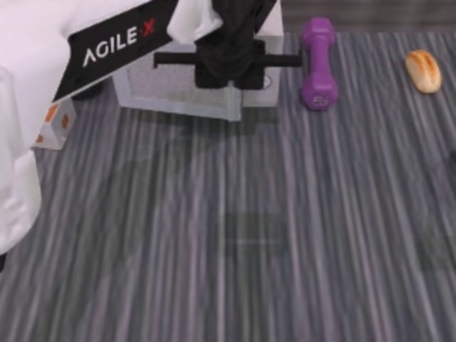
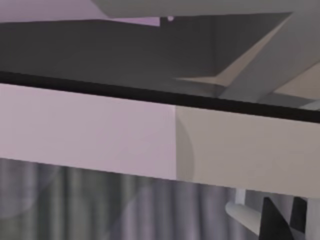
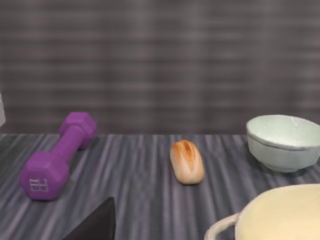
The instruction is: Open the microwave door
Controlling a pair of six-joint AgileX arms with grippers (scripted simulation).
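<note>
**Left arm at the microwave front**

My left fingers (image 1: 229,71) hang over the microwave (image 1: 271,35) at the worktop's (image 1: 249,235) far left-centre, against its door (image 1: 171,89); whether they grip, I cannot tell. A dumbbell (image 1: 318,64) lies just right. My right arm is out of sight.

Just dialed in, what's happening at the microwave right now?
The left arm reaches across to the microwave at the table's far edge, with the left gripper against the microwave door. The door's right edge stands slightly out from the body. A purple dumbbell and bread roll lie to the right, untouched.
</note>
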